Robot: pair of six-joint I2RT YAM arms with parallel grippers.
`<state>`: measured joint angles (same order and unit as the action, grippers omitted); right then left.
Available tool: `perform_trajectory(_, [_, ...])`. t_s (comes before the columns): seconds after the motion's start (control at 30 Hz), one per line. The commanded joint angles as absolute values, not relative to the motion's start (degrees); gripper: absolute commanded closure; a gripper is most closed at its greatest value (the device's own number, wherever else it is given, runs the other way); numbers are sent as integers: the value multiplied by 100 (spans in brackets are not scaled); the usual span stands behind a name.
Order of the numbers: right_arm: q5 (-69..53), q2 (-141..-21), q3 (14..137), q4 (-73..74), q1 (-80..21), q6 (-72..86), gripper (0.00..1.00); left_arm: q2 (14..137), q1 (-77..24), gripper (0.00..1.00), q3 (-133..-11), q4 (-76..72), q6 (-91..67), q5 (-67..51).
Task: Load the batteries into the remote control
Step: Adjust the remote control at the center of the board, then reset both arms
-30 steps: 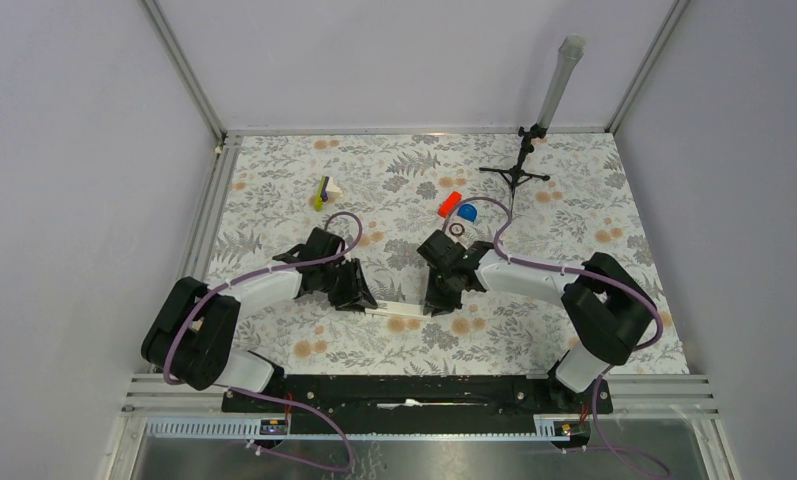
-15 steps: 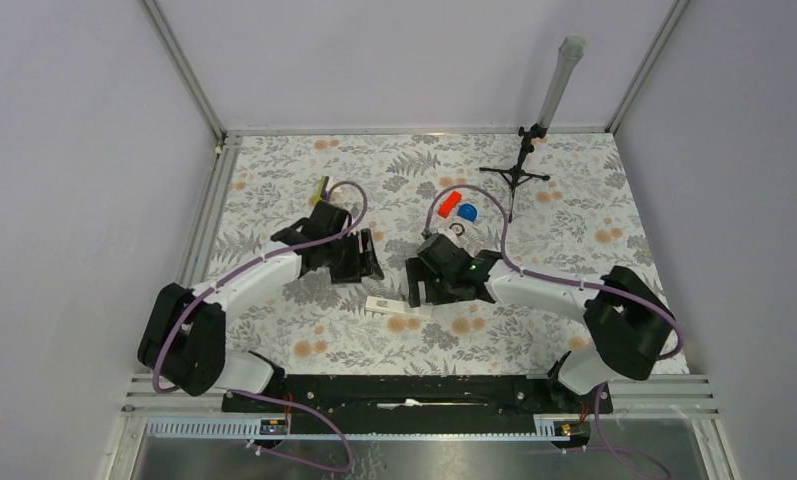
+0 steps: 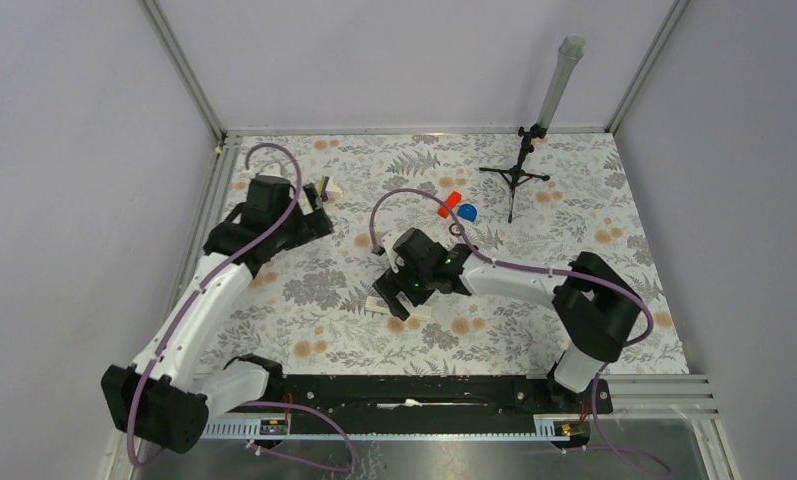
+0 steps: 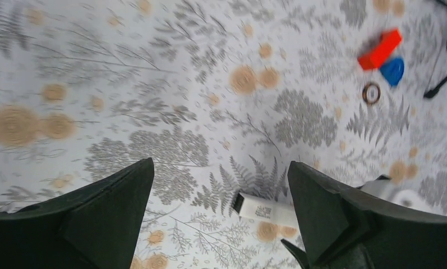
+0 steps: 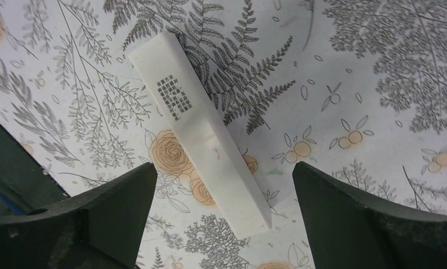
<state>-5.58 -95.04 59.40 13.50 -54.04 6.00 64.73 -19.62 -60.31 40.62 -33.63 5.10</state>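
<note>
Now, starting far left: the left claw (image 4: 219,162) reaches out to the back-left part of the floral desk (image 3: 594,230), its fingers spread wide with nothing between them. Just beyond its tip lie the batteries (image 3: 322,188), a tiny yellow-green and dark-blue cluster on the desk, too small to make out in detail.

On to the middle, and there is the remote control (image 5: 201,134), lying flat on the desk with its printed label facing up and running at a slant. The right claw (image 5: 224,165) sits right over it, jaws wide apart, one finger on each side of the white bar and neither touching it. From the left wrist view, one end of the bar pokes out from under the right arm.

Further right, towards the back: a small dark ring (image 3: 457,229), then a red block (image 3: 449,203) and a blue half-round piece (image 3: 467,212) side by side. Right of those stands a black tripod (image 3: 517,172) holding a grey tube upright, well apart from both claws.
</note>
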Motion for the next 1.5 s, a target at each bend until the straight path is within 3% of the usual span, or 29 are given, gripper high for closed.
perform_trajectory(0.0, [-794,-9884,6385,1698,-5529,-470,2,5953,-1484,1,-6410,4287,-3314,1092])
perform_trajectory(0.1, [-644,-10169,6503,1810,-5616,-653,8,5811,-1236,1,-6561,4323,-3298,1053])
perform_trajectory(0.27, [159,-10324,6430,1547,-5714,-605,39,5690,-1134,1,-6783,4129,-3024,650])
perform_trajectory(0.4, [681,-10312,6376,1306,-5708,-243,56,5755,-1134,1,-6914,4072,-2919,420])
perform_trajectory(0.63, [1522,-10644,6672,1539,-5501,1068,62,5875,-1134,1,-7050,4093,-2876,260])
perform_trajectory(0.77, [1583,-10832,6884,1767,-5328,1759,60,5837,-1134,1,-7107,4185,-2822,285])
perform_trajectory(0.97, [1329,-10378,6916,1767,-5265,1748,15,5803,-1134,1,-7242,4256,-2898,-390])
perform_trajectory(1.03, [1534,-9959,6857,1773,-5256,1720,7,5749,-1134,1,-7276,4300,-2909,-361])
perform_trajectory(1.27, [3248,-7806,6101,1756,-5212,1930,4,5275,-1134,1,-7218,4307,-2899,55])
perform_trajectory(1.47, [4887,-5201,5220,1654,-5215,1676,3,4714,-1140,1,-7138,4312,-2881,303])
